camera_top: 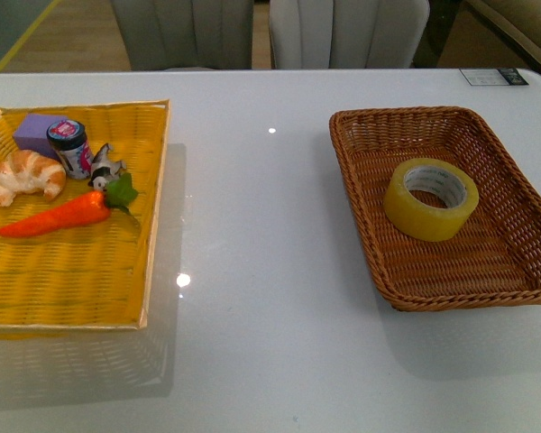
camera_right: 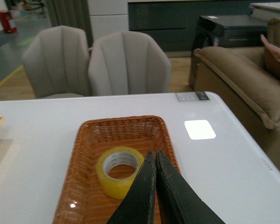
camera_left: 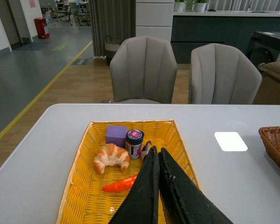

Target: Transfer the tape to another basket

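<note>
A: Nearest to us, our right gripper (camera_right: 155,156) has its fingers pressed together and holds nothing. It hangs on the near side, short of the brown basket. Our left gripper (camera_left: 157,151) is closed and empty too, short of the yellow tray (camera_top: 153,225).

B: And the tape lies flat inside the brown basket (camera_top: 379,262), hole upward?

A: Yes, a little toward the left wall. If we go down with the fingers closed, we only push the roll, so we must open first.

B: The wall of the roll is smooth. A shallow pinch can slip, or a finger can catch the wicker and drag the basket.

A: Farther away, the tray already holds a carrot (camera_top: 59,216), a croissant (camera_top: 25,176), a jar (camera_top: 70,147) and a purple block (camera_top: 34,133). We could knock these if we drop the tape there; the near part looks free.
</note>
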`<act>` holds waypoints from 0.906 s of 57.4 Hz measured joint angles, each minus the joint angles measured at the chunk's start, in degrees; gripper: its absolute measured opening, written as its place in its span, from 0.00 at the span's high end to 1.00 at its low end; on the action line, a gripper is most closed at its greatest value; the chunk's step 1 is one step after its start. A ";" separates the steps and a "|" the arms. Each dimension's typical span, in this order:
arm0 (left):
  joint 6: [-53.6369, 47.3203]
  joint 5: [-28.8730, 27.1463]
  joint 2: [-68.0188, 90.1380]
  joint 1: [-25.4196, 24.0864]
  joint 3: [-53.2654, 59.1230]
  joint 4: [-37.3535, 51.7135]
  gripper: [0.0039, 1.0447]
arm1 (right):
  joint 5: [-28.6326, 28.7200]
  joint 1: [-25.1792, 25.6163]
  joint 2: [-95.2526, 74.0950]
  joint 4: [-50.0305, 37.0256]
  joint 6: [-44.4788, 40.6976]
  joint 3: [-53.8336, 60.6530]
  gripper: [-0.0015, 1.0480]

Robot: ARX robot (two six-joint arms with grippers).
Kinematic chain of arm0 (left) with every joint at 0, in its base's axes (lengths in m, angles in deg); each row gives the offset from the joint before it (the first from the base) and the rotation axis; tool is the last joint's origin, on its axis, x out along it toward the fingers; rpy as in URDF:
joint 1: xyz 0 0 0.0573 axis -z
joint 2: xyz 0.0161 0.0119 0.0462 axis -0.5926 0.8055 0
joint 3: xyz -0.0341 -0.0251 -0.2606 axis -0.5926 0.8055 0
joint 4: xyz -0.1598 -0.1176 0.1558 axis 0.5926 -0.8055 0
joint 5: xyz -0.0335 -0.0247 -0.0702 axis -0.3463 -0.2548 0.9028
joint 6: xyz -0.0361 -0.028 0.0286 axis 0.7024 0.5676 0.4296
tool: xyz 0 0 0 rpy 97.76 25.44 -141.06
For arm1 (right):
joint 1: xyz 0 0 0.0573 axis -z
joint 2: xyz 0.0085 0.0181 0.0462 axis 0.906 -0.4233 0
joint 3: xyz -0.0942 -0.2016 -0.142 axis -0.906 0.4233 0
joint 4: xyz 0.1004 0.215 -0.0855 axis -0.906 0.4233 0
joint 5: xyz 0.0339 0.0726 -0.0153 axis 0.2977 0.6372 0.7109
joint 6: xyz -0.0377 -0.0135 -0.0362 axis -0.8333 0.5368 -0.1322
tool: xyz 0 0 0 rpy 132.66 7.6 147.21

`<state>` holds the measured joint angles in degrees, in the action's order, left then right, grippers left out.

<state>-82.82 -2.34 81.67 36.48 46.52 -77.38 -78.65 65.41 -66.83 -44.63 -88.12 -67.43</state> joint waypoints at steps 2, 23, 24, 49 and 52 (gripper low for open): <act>-0.02 0.00 0.00 0.00 0.00 0.00 0.99 | -0.33 -0.09 1.38 1.27 0.00 0.00 0.98; -0.02 0.00 0.00 0.00 0.00 0.00 0.99 | -0.35 -0.22 13.90 13.16 0.00 0.02 0.98; -0.02 0.00 0.00 0.00 0.00 0.00 0.99 | -0.35 -0.22 14.14 13.38 0.00 0.02 0.98; -0.02 0.00 0.00 0.00 0.00 0.00 0.99 | -0.35 -0.24 22.91 22.08 0.00 0.02 0.98; -0.02 0.00 0.00 0.00 0.00 0.00 0.99 | -0.35 -0.24 23.67 22.88 0.00 0.02 0.98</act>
<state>-82.84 -2.34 81.67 36.48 46.52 -77.38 -79.00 65.17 -43.16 -21.74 -88.12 -67.41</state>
